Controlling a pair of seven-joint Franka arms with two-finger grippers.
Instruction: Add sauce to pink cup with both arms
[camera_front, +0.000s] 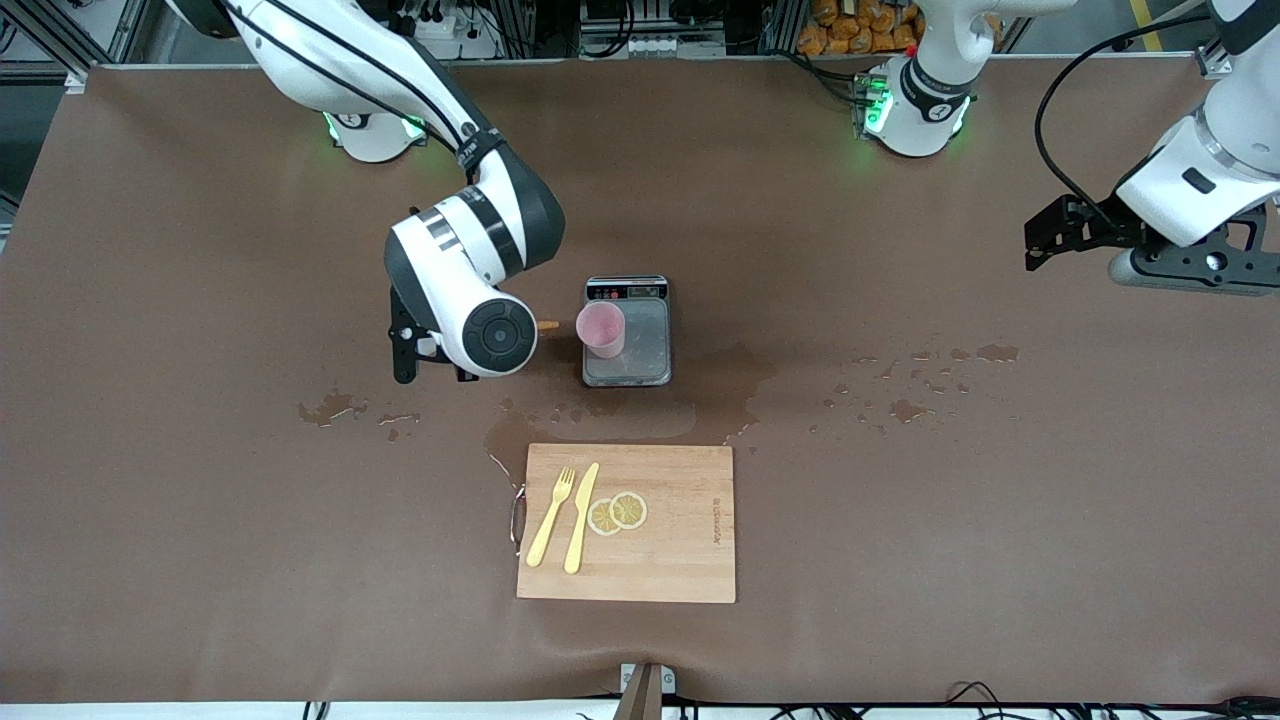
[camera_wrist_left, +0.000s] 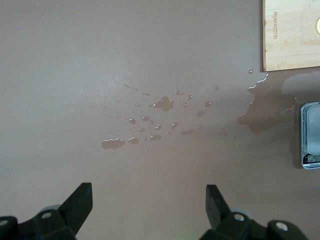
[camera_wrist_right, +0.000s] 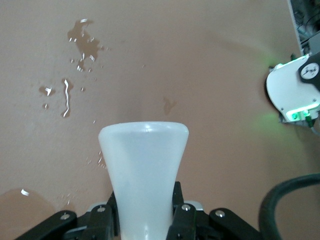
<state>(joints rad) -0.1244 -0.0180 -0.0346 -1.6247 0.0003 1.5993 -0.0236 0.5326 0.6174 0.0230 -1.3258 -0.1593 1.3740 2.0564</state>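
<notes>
Small pale pink tapered plastic cup (camera_front: 601, 329) stands on grey scale (camera_front: 627, 331); translucent greyish-white squeeze bottle (camera_wrist_right: 144, 175) lies level, clamped in right gripper (camera_front: 430, 345), orange nozzle (camera_front: 547, 325) aimed at cup, tip just beside rim, not yet over mouth; left gripper (camera_wrist_left: 147, 204), fingers spread and empty, waits over table's left-arm end.

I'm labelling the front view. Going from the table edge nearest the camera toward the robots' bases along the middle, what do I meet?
Wooden cutting board with fork, knife and lemon slices → puddle → grey scale carrying the pink cup.
</notes>
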